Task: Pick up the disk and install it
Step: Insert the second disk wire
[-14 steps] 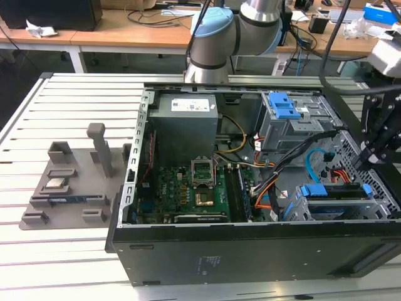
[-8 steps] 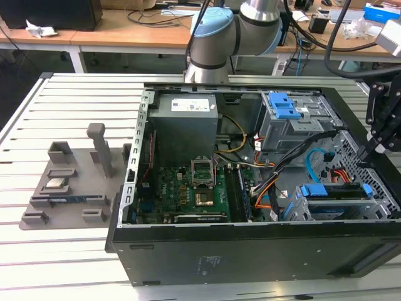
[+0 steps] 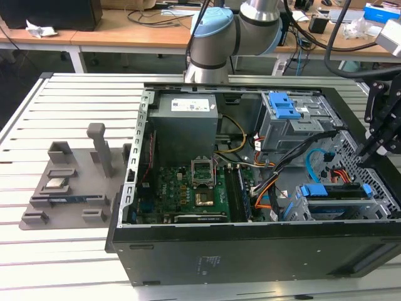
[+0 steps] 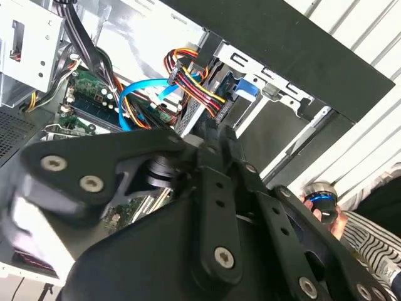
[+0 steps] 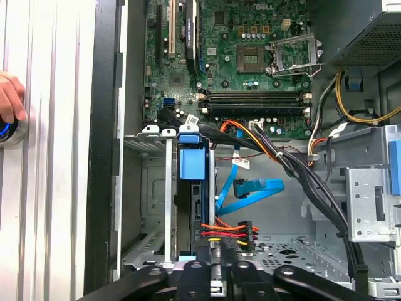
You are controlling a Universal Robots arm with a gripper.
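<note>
**Disk seated edge-up in the drive cage; pincer at its near end**

The disk [image 5: 190,188] is seen standing on edge in the metal drive cage [image 5: 149,207] at the corner of the open computer case [image 3: 250,251], on the exterior view's right. Its blue carrier bracket [image 3: 332,190] is visible along the top edge in the exterior view, and as a blue tab in the first wrist view. The pincer [image 5: 216,263] is placed at the end of the disk, close beside the red, yellow and black power cable [image 5: 229,230].

Judgement on the step in hand: the disk appears to be already in its slot, so seating is best done square to the cage rails, with the blue data cable [image 5: 250,191] and the power cable kept clear of the carrier.

Hidden or unclear: whether the pincer is holding the disk, narrow or wide cannot be told, as the fingertips are covered by the pincer's own black linkage in both wrist views. The silver face and label of the disk are not shown. Full latching cannot be judged. A person's hand [image 5: 11,97] is cut off at the bench [image 3: 62,263] edge, resting on a round lit button [image 4: 321,199].
</note>
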